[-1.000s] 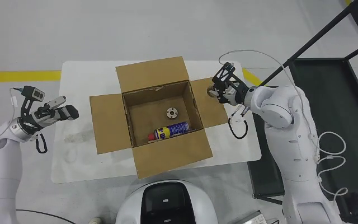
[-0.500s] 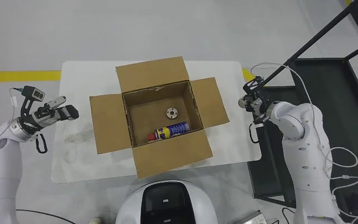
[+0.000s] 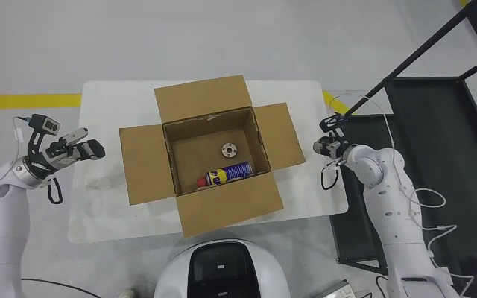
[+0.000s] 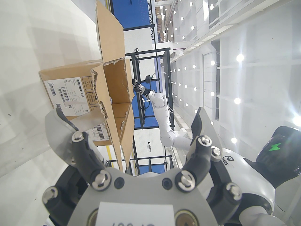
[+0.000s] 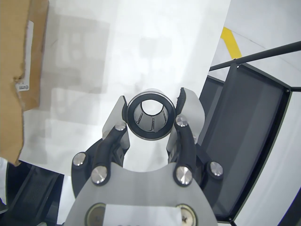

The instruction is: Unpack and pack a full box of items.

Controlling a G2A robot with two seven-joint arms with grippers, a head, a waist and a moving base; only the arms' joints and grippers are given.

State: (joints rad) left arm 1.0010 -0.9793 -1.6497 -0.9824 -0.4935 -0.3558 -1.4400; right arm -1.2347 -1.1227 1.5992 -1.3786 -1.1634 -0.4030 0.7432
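Note:
An open cardboard box [image 3: 212,149] stands mid-table with its four flaps spread out. Inside lie a blue and yellow spray can [image 3: 227,175] and a small round metal flange [image 3: 226,151]. My right gripper [image 5: 150,108] is shut on a hollow metal cylinder bearing [image 5: 151,118], held above the white table just right of the box's right flap [image 3: 282,146]; in the top view it sits at the table's right edge [image 3: 326,146]. My left gripper [image 4: 131,130] hangs open and holds nothing, over the table's left edge [image 3: 78,149], facing the box [image 4: 77,95].
A black metal rack with a dark tray [image 3: 425,134] stands right of the table, close to my right arm. A yellow floor line [image 3: 37,100] runs behind the table. The white tabletop [image 3: 104,194] is bare left of the box.
My right gripper carried the bearing rightward, away from over the box's right flap to the table's right edge, then drew slightly back toward the box. The left arm kept still.

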